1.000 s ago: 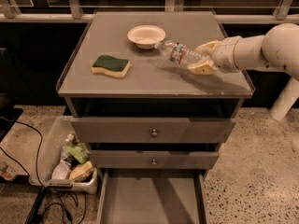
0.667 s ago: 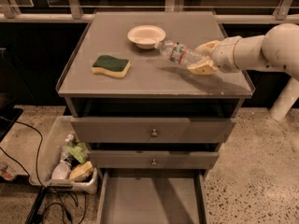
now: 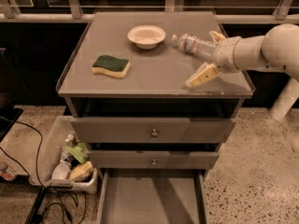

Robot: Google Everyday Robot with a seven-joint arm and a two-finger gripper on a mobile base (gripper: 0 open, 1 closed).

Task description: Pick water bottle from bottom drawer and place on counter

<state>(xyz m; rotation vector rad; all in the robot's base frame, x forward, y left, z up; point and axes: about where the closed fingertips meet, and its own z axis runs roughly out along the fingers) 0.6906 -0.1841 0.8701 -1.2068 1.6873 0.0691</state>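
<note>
Bin on the floor (image 3: 56, 164): far left beside the cabinet, holding mixed clutter; no part of my job.
Sponge (image 3: 111, 65): green-topped, lying flat on the left half of the counter, well apart from me.
Bowl (image 3: 146, 35): pale, upright, toward the back middle of the counter, near the bottle's cap but not touching it.
Counter (image 3: 159, 73): grey top with a thin raised rim; this is my drop-off place.
Bottom drawer (image 3: 152, 202): pulled out at the foot of the cabinet, with a bare floor and no bottle in it.
Upper drawers (image 3: 152, 130): both closed, knobs facing out.
Water bottle (image 3: 192, 44): over the right rear of the counter, lying on its side with the white cap pointing left toward the bowl and its far end between my fingers.
Gripper (image 3: 203, 58): my jaws are spread wide, one finger behind the bottle and one well in front of it near the rim; I grip nothing.
What changed: a second ago my fingers were closed on the bottle; now they have parted and the bottle sits a little further right and back.
What it means: I judge the release made and the bottle delivered. What remains is to back my arm (image 3: 261, 50) away to the right without nudging the bottle into a roll.
</note>
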